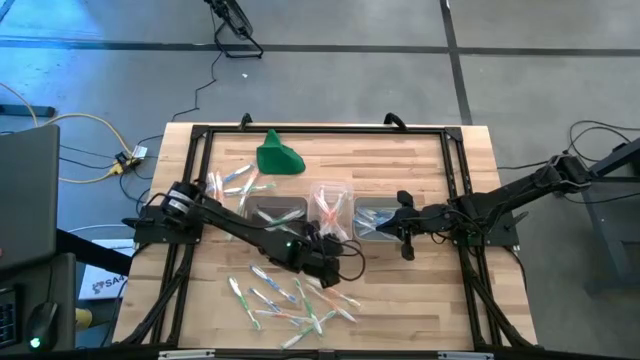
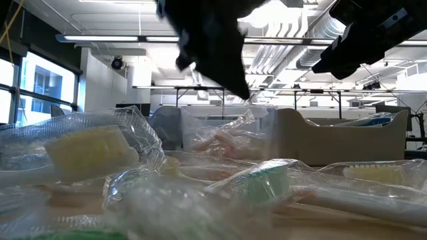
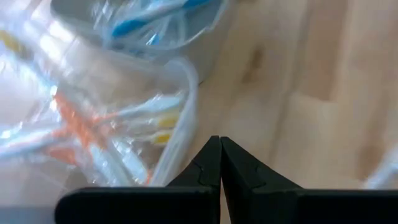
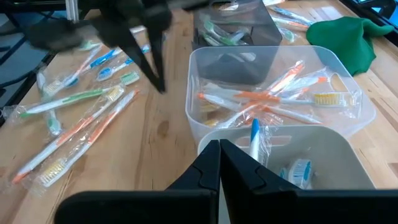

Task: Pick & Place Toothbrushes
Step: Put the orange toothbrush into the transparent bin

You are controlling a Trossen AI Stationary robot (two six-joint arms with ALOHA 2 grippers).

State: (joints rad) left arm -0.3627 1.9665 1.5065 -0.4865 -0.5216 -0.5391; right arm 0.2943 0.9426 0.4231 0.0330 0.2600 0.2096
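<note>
Above the loose toothbrushes (image 1: 290, 300), left gripper (image 1: 335, 272) hangs w/ fingers pressed together, empty, prob. lining up a pick; right gripper (image 1: 405, 238), also closed, waits by tubs (image 1: 335, 205).

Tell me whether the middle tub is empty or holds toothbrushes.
It holds toothbrushes. The right wrist view shows the middle tub with several orange-handled toothbrushes lying inside it, some in clear wrappers.

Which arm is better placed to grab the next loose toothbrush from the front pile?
Probably left: the left gripper, shut and empty, sits beside the loose toothbrushes. The right gripper is over the tubs.
</note>
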